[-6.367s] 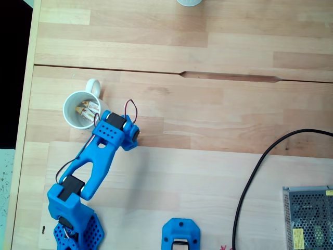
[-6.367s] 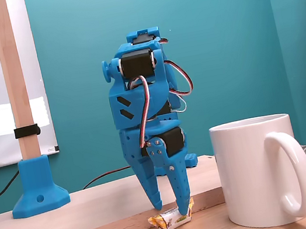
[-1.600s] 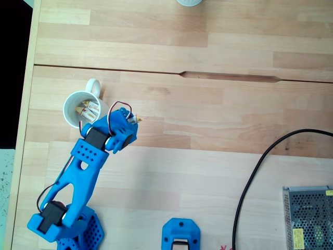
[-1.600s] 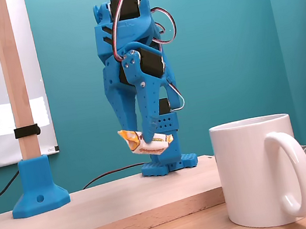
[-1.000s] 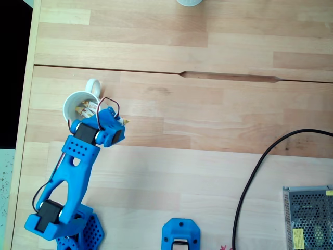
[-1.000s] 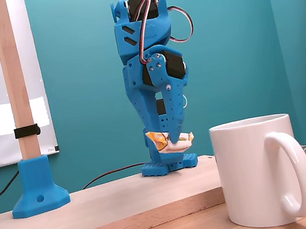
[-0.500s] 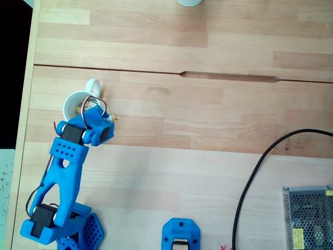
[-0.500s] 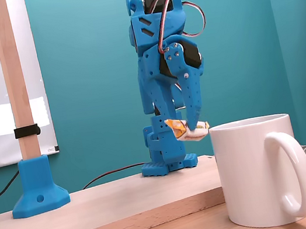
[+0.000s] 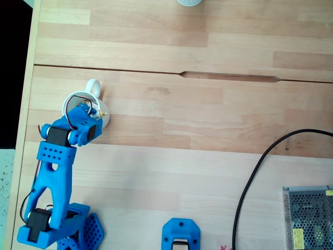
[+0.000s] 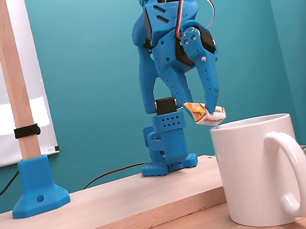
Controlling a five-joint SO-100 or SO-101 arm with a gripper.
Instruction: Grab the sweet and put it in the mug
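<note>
Glossy white ceramic mug (image 10: pixel 260 169), matt blue plastic arm (image 10: pixel 169 40), smooth pale wooden table (image 9: pixel 208 130)

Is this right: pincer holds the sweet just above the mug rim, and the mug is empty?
Not quite. The pincer does hold the sweet just above the mug rim, as the side-on fixed view shows. But the mug is not empty: the top-down fixed view shows a bit of wrapped candy already inside it.
</note>
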